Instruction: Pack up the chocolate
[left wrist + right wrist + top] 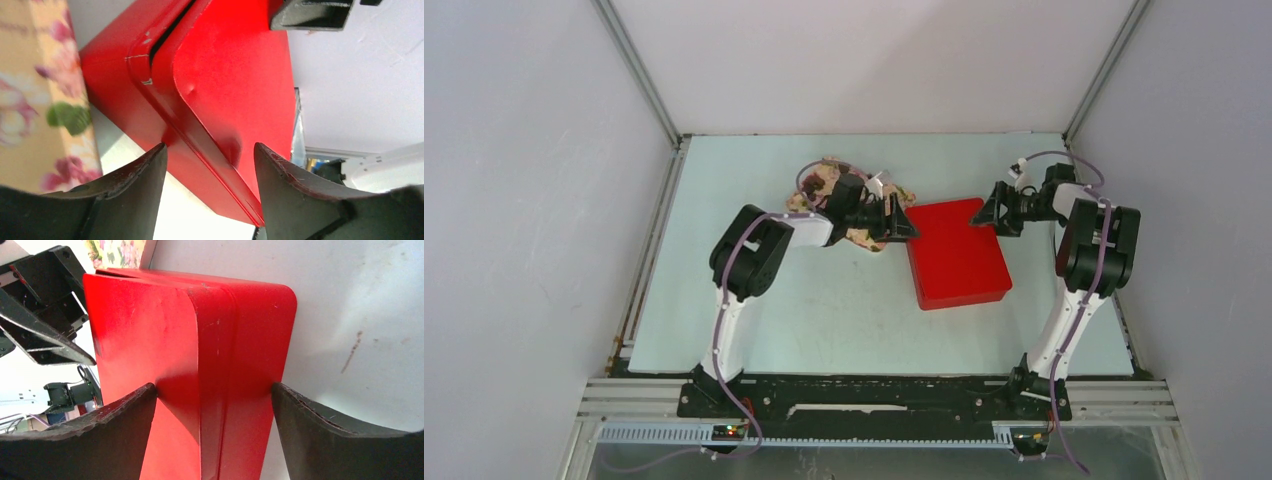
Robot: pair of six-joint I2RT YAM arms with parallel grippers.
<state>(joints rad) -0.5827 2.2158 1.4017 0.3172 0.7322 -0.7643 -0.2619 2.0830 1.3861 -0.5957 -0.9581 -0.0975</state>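
A red box with its lid on lies right of the table's middle. The lid stands slightly ajar along one edge in the left wrist view. My left gripper straddles the box's far left corner, one finger against the side wall, the other on the lid. My right gripper straddles the far right corner, its fingers touching the lid and the wall's bottom edge. No chocolate shows; it is hidden or out of view.
A floral-print tray lies just behind my left arm, left of the box, and shows in the left wrist view. Frame posts and white walls close the table's back and sides.
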